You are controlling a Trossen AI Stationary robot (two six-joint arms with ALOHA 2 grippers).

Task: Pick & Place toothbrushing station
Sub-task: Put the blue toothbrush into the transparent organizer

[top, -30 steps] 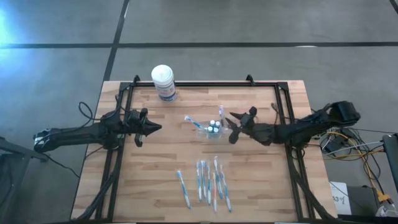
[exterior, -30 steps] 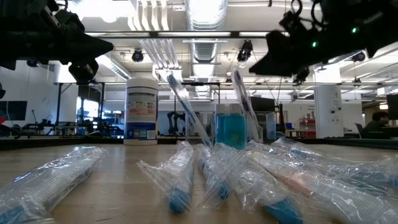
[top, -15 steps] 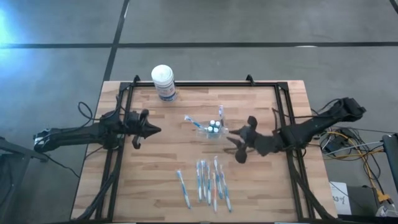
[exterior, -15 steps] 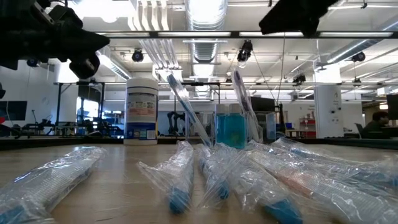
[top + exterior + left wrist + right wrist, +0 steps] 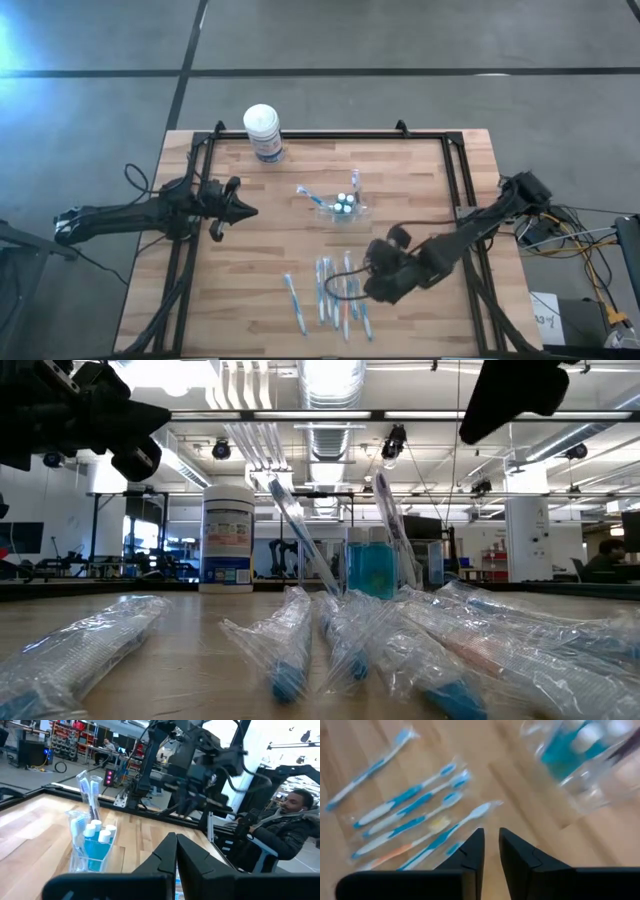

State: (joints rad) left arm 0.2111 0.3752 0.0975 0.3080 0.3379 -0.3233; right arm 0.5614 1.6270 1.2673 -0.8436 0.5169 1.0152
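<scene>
Dark jointed arms; black pointed hand (image 5: 176,851) fingers; black cables.

The clear toothbrushing station (image 5: 340,206), upright with brushes and blue bottles inside, stands beyond the right gripper (image 5: 372,283), apart.

The table (image 5: 270,240) is pale, matt planked wood, the toothbrushing station (image 5: 343,207) clear glossy plastic, the toothbrushes (image 5: 335,292) lie in crinkled shiny plastic wrap, and each end effector looks matt black.
</scene>
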